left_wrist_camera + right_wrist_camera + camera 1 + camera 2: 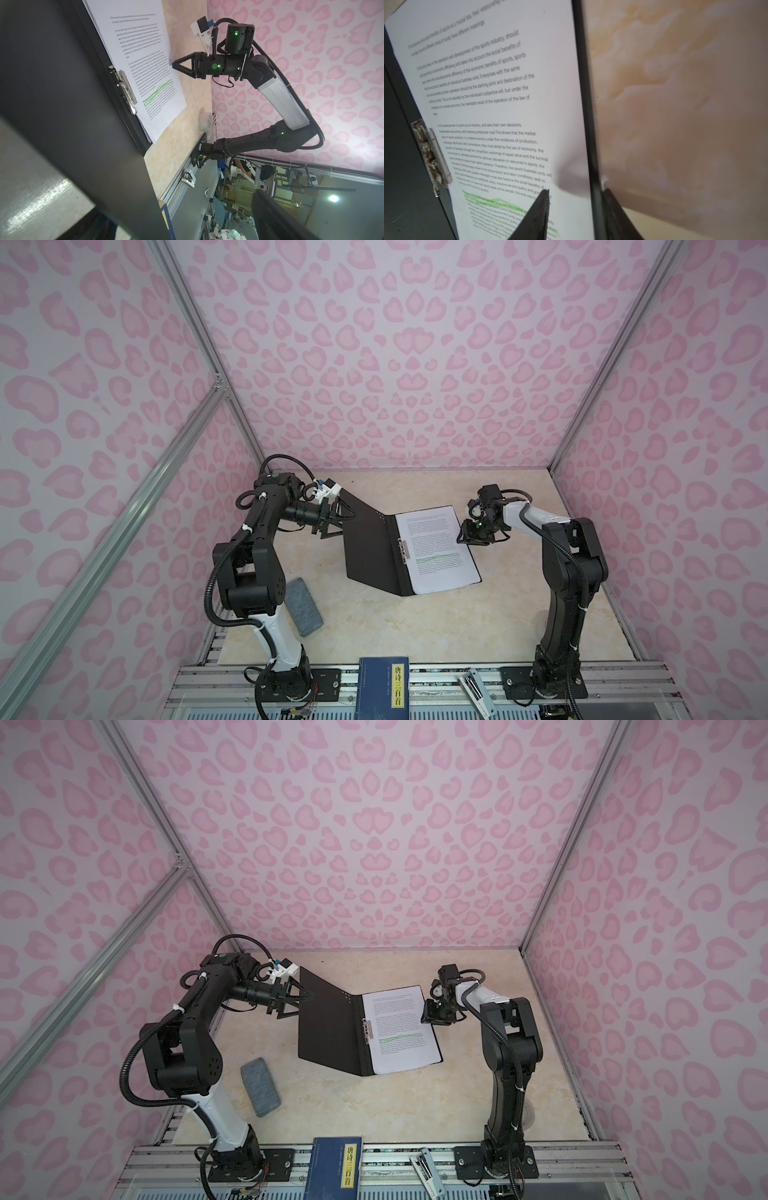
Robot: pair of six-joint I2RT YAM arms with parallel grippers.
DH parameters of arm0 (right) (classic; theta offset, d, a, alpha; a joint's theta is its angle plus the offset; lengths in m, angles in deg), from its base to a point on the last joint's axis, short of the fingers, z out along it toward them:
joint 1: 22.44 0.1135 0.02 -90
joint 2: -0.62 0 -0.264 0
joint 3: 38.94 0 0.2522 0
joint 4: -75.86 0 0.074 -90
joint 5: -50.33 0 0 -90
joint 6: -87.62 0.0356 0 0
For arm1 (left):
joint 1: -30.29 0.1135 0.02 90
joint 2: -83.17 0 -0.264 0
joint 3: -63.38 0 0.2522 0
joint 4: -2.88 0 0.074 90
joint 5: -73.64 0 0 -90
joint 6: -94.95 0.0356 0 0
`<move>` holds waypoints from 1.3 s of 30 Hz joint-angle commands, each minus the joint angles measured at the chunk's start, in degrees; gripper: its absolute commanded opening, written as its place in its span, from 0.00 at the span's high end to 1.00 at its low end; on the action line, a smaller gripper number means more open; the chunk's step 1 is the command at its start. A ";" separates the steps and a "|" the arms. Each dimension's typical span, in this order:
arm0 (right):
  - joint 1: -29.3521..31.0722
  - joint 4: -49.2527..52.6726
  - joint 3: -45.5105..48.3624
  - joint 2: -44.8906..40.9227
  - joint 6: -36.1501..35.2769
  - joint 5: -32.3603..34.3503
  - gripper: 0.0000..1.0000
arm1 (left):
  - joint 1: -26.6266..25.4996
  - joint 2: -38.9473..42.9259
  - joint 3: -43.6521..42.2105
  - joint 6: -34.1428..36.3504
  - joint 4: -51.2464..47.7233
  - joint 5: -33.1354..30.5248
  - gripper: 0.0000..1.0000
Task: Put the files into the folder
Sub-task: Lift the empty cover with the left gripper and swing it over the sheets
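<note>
Looming closest to the left wrist camera, the folder (62, 104) stands half-open on the marble-look table (457, 622), its raised cover between the left gripper's (343, 519) wide-spread jaws, seemingly propped for access. The files (436, 547) lie inside by the metal clip (124, 89); the right gripper (575, 190), jaws partly apart and clamping nothing, apparently pins them flat.
</note>
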 commanded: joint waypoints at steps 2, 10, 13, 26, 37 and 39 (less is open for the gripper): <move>0.04 4.52 0.94 2.12 0.04 0.86 0.56 | -0.59 1.17 0.73 -1.09 -0.31 2.43 0.01; -0.93 4.18 0.24 2.25 -0.05 -0.14 0.56 | -4.40 1.86 3.08 -4.95 2.00 2.09 0.01; -1.27 4.13 0.34 2.38 -0.13 -0.23 0.55 | -6.45 1.49 5.10 -7.07 3.20 1.42 0.01; -3.11 1.42 3.23 -0.69 0.21 -2.47 0.55 | -14.51 -1.71 11.70 -14.71 9.63 -3.75 0.01; -4.23 -1.66 4.35 -7.13 1.76 -4.46 0.55 | -18.46 -6.24 18.81 -17.99 11.43 -5.61 0.02; -4.16 -2.35 4.51 -9.29 2.60 -5.88 0.56 | -18.79 -7.19 20.09 -18.22 11.50 -5.54 0.02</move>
